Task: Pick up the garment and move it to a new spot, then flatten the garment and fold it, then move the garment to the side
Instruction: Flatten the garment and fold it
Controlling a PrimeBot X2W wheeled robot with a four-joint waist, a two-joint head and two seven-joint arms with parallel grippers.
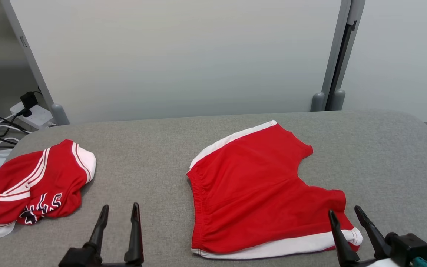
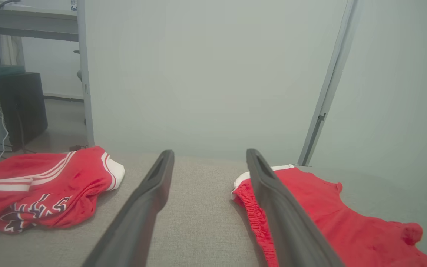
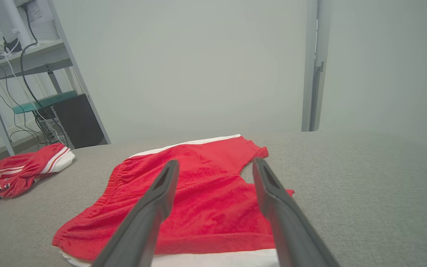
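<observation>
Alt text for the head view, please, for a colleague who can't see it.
Red shorts with white trim lie spread flat on the grey table, right of centre. A crumpled red jersey sits at the left. The left hand and right hand are open at the bottom, empty.

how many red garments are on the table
2: red shorts lie flat right of centre on the table; a bunched red garment sits near its left edge. None seems hidden.

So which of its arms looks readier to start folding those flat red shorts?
Probably the right. Its open right gripper hovers at the near, white-trimmed leg hem of the red shorts, while the open left gripper is over bare table beside the waistband.
</observation>
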